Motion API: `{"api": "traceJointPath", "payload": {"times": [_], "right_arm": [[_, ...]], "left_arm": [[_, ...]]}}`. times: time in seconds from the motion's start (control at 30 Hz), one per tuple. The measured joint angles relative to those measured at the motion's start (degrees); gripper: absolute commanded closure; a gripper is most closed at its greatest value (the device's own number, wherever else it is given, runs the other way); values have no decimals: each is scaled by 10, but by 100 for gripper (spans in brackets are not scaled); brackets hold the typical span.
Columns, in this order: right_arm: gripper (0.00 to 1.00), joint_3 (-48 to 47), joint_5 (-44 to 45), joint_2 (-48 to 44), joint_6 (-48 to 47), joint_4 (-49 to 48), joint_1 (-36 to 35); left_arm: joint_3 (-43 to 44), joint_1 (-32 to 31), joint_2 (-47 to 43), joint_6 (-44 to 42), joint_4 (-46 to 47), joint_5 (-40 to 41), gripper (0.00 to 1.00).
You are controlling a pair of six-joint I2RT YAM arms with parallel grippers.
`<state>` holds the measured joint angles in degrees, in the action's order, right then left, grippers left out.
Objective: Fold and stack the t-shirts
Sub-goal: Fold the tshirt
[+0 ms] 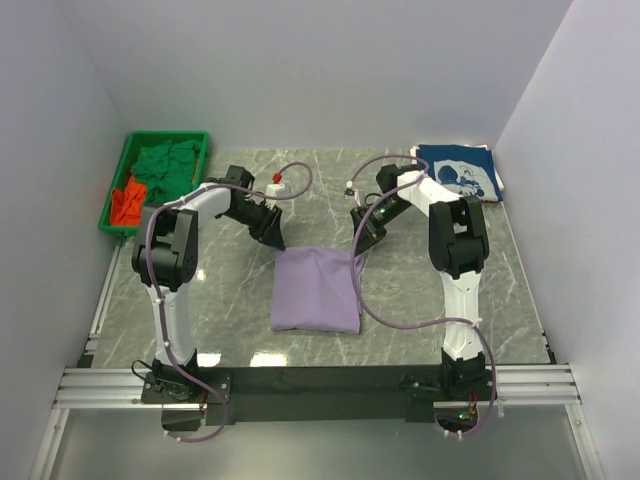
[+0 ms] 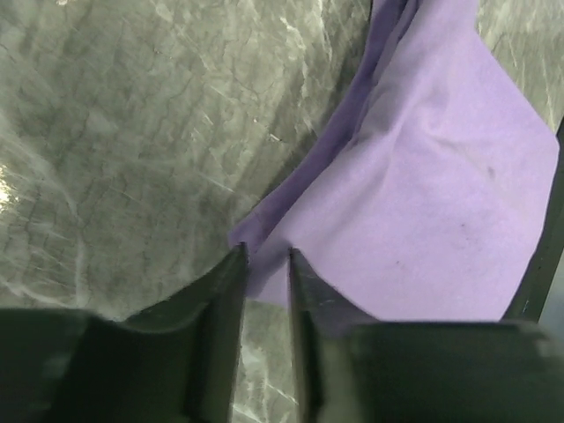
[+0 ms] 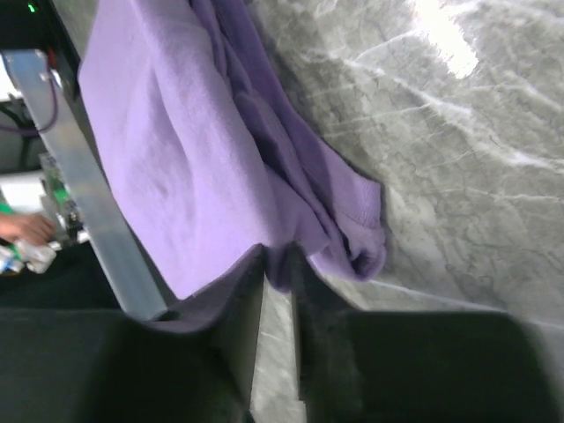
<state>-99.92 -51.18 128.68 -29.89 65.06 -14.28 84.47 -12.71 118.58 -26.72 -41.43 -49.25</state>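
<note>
Lavender t-shirt point(image 1: 316, 290) folded on table point(image 1: 230, 300), left gripper point(image 1: 277, 242) at its far-left corner, right gripper point(image 1: 357, 251) at its far-right corner, both jaws narrowed to slits pinching its cloth

the lavender t-shirt point(image 1: 316, 290) lies flat in the middle of the tabletop point(image 1: 220, 300). left of it and on its near side the marble shows bare, so there is room to pass. just right of it a purple cable point(image 1: 400, 322) hangs low. the left pincer point(image 1: 276, 240) stands at its far left corner and the right pincer point(image 1: 358, 248) at its far right corner. far left of it stands a green bin point(image 1: 112, 200), and far right lies a navy t-shirt point(image 1: 458, 172).
</note>
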Motion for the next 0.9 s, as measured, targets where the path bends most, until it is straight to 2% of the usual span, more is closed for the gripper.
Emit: {"api": "traceJointPath", "payload": {"times": [0.03,0.07,0.27,0.6,0.73,0.9], "right_arm": [[94,0,2,0,-2,4,0],[99,0,5,0,-7,7,0],[100,-14,21,-12,-18,45,0],[100,-55,98,-31,2,54,3],[100,-58,145,-3,26,26,3],[100,-123,187,74,66,0,3]], "left_arm": [[0,0,2,1,0,0,79],[0,0,3,3,-1,0,83],[7,0,6,2,-8,-8,99],[7,0,6,18,16,-9,99],[7,0,6,37,38,5,99],[7,-1,14,70,71,39,99]]}}
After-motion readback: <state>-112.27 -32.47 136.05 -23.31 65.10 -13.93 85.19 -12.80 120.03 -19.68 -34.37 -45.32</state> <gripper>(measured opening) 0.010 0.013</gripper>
